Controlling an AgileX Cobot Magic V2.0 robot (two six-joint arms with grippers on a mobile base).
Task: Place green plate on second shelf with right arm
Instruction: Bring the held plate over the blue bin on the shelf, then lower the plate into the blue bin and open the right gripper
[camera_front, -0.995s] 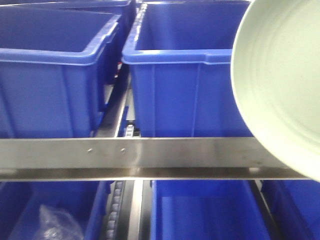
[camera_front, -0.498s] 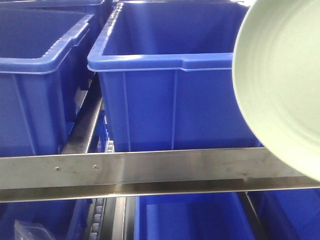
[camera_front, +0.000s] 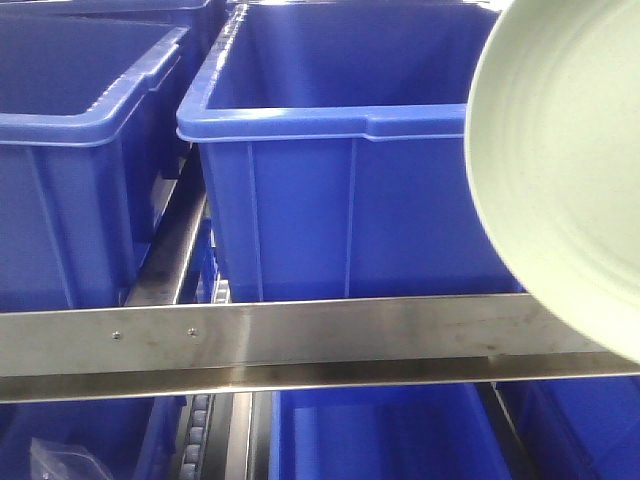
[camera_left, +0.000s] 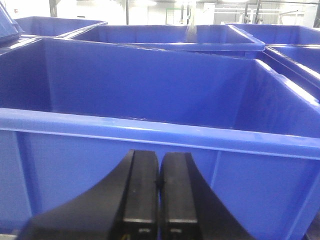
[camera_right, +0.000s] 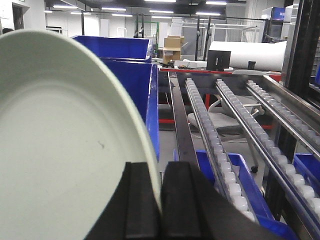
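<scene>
Nearest, I log the right gripper (camera_right: 161, 200) clamped on the rim of the green plate (camera_right: 65, 150), which is held tilted in air before the blue bin (camera_front: 340, 200). Jaws of the left gripper (camera_left: 159, 185) sit pressed together, empty. A steel rail (camera_front: 300, 340) crosses below the bin. Roller tracks (camera_right: 216, 147) run back under ceiling lights (camera_right: 162, 11). The plate is cropped in both views, and the lower bins (camera_front: 380, 430) are mostly hidden.

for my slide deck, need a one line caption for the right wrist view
Right jaws shut on the rim of the green plate, with a blue bin and roller tracks beyond.
</scene>
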